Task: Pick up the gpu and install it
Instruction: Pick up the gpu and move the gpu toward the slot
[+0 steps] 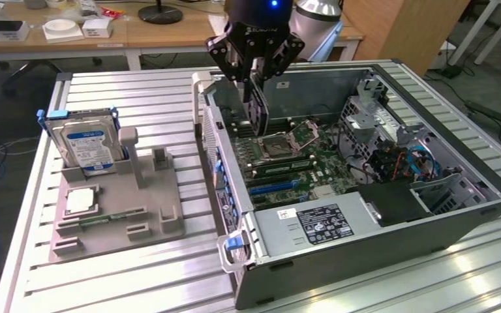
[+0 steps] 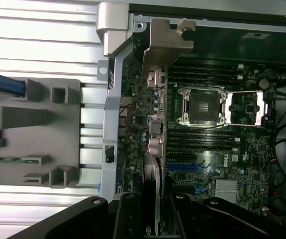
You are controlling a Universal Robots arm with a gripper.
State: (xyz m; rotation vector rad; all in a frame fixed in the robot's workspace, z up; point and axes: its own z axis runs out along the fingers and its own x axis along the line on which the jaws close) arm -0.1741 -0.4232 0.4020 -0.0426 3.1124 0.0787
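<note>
My gripper [image 1: 255, 78] is clamped narrow on the gpu [image 1: 258, 114], which hangs upright, edge-down, inside the open computer case [image 1: 459, 208] near its rear wall. The lower edge sits well above the motherboard [image 1: 294, 163], clear of the slots. In the wrist view my fingers [image 2: 128, 219] hide the card's near end, leaving its thin edge and silver bracket visible. The CPU socket [image 1: 278, 140] is just beside it, and the hard drive [image 1: 85, 147] stands in the grey tray [image 1: 159, 195], well apart on the exterior view's left.
</note>
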